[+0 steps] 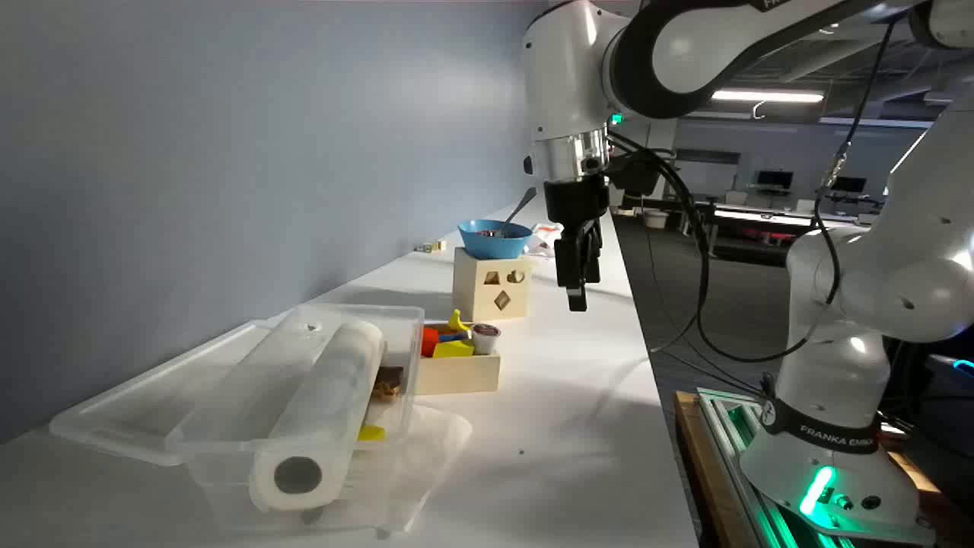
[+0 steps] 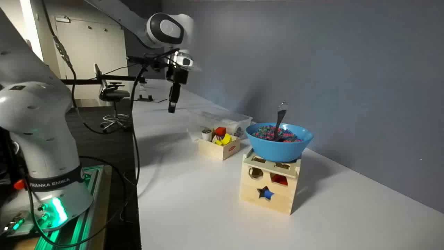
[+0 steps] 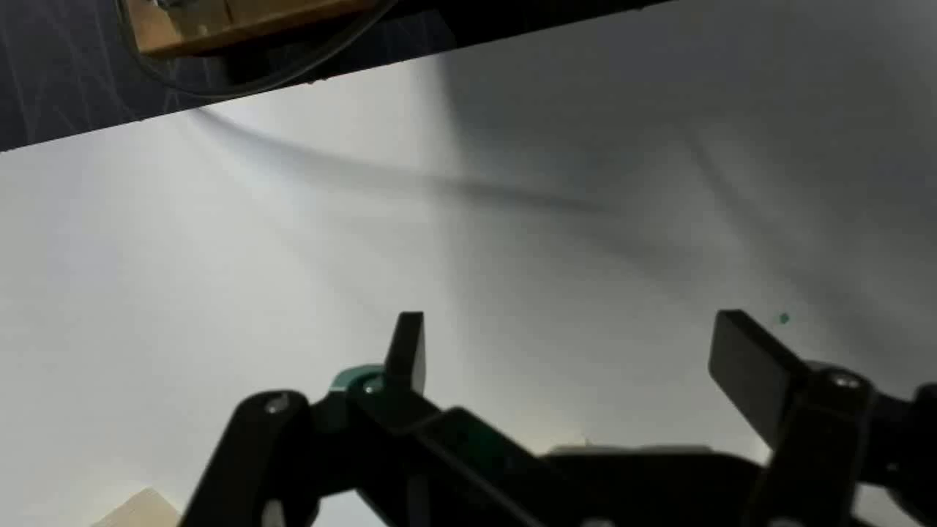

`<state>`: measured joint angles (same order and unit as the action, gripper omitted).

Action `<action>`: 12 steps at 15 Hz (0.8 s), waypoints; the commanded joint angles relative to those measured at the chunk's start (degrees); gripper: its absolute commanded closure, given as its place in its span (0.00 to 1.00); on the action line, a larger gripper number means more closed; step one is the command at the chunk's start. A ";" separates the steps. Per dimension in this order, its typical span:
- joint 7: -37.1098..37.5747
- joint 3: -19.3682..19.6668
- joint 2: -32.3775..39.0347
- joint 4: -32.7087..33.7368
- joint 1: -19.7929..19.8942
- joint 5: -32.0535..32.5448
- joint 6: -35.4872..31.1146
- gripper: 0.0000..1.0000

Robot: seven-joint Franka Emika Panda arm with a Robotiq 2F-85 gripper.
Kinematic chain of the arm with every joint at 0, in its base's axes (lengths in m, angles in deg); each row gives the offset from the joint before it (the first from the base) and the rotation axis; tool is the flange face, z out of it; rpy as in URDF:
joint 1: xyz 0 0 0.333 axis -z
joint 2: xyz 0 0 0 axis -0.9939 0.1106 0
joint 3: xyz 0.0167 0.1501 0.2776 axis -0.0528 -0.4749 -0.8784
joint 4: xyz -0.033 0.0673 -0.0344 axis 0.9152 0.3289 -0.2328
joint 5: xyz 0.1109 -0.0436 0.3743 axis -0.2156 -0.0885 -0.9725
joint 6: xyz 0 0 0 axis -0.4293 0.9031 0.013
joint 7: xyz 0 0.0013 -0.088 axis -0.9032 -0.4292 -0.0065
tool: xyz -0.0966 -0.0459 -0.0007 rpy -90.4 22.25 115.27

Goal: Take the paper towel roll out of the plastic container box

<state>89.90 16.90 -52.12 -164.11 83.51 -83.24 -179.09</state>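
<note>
The paper towel roll (image 1: pixel 327 411) is a long white cylinder lying lengthwise in the clear plastic container box (image 1: pixel 411 327). In an exterior view its round core hole faces the camera through the box's end wall. In an exterior view from farther off, the roll's end (image 2: pixel 238 131) shows faintly through the clear box (image 2: pixel 248 121), partly behind a wooden tray. My gripper (image 1: pixel 581 293) hangs above the table, apart from the box and higher than it; it also shows in an exterior view (image 2: pixel 172 108). In the wrist view the gripper (image 3: pixel 567 337) is open and empty. The roll and box are out of that view.
A wooden tray of toys (image 1: pixel 456 374) stands beside the box. A wooden shape sorter (image 2: pixel 267 187) carries a blue bowl (image 2: pixel 277 151) with a spoon. A flatter clear tray (image 1: pixel 114 415) lies along the wall. The table edge (image 3: pixel 315 79) runs near the robot base.
</note>
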 commanded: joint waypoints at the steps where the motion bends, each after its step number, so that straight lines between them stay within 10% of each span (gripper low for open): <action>1: 0.31 0.93 0.10 0.06 -1.01 0.34 0.08 0.00; 12: 16.47 0.82 7.88 10.16 1.66 -0.72 -19.13 0.00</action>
<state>100.55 17.86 -49.80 -159.63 84.25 -83.42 -193.40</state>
